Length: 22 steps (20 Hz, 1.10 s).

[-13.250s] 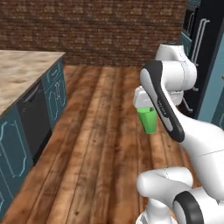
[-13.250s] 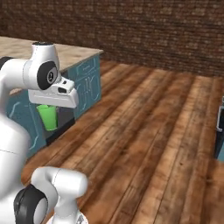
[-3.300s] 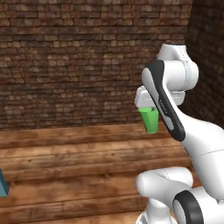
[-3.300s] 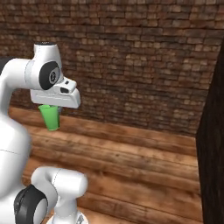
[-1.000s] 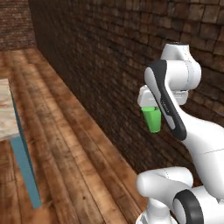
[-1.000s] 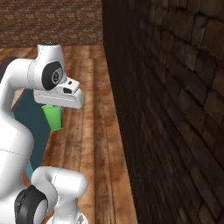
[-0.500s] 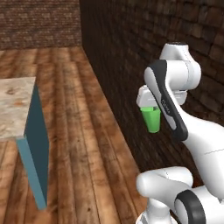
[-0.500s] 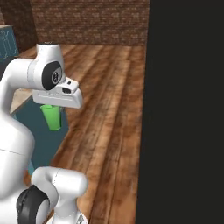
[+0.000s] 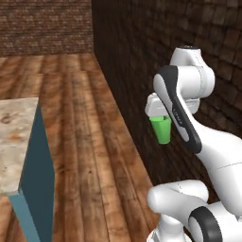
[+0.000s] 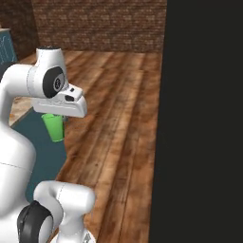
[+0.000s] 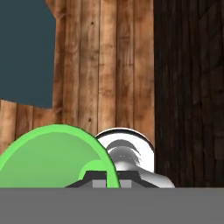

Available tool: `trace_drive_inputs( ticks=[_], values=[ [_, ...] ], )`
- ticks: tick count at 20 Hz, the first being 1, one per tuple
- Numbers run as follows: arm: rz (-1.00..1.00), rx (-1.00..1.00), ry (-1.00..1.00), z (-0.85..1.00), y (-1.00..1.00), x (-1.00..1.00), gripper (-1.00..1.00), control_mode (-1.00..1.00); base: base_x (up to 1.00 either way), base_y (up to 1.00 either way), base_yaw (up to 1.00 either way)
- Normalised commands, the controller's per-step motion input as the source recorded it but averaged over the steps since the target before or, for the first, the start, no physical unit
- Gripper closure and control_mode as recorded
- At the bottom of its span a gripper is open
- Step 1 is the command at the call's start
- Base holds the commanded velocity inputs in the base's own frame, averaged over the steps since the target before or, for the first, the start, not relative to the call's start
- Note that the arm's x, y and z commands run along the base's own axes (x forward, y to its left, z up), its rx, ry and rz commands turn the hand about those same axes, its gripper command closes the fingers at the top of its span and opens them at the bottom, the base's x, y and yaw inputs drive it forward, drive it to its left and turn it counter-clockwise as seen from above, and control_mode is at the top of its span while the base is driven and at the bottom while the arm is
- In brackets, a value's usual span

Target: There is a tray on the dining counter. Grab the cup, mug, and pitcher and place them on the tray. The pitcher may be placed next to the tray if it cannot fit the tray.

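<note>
My gripper (image 9: 160, 118) is shut on the rim of the cup (image 9: 162, 128), a bright green tapered tumbler that hangs upright below the hand at chest height. From the right base view, the gripper (image 10: 55, 116) and cup (image 10: 53, 127) sit over a teal panel. The hand view looks down into the cup's open mouth (image 11: 48, 157), with the gripper (image 11: 109, 178) pinching its rim. A corner of the dining counter (image 9: 14, 142), marble-topped with a flat teal side, lies to the left of the arm. The tray, mug and pitcher are out of view.
A dark brick wall (image 9: 142, 56) runs close along the arm's right side and looms as a black slab (image 10: 204, 118). Wooden floor (image 9: 80, 123) stretches ahead between wall and counter. A teal cabinet (image 10: 6, 43) stands far left.
The whole picture has swung as the base turns: the counter corner has slid down the picture, nearer to me, and the wall has shifted. The cup stays held in the same pose.
</note>
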Motion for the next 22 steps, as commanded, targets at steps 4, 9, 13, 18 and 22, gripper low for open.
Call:
trace_drive_inputs(
  ticks=[4, 9, 13, 18, 22],
  values=[
    [0.0, 0.0, 0.0, 0.0, 0.0, 0.0, 1.0, 1.0, 1.0, -0.08, 0.06],
    [0.0, 0.0, 0.0, 0.0, 0.0, 0.0, 1.0, 1.0, 1.0, -0.17, 0.05],
    [0.0, 0.0, 0.0, 0.0, 0.0, 0.0, 1.0, 1.0, 1.0, -0.3, 0.08],
    [0.0, 0.0, 0.0, 0.0, 0.0, 0.0, 1.0, 1.0, 1.0, -0.3, 0.1],
    [0.0, 0.0, 0.0, 0.0, 0.0, 0.0, 1.0, 1.0, 1.0, -0.32, 0.11]
  ],
)
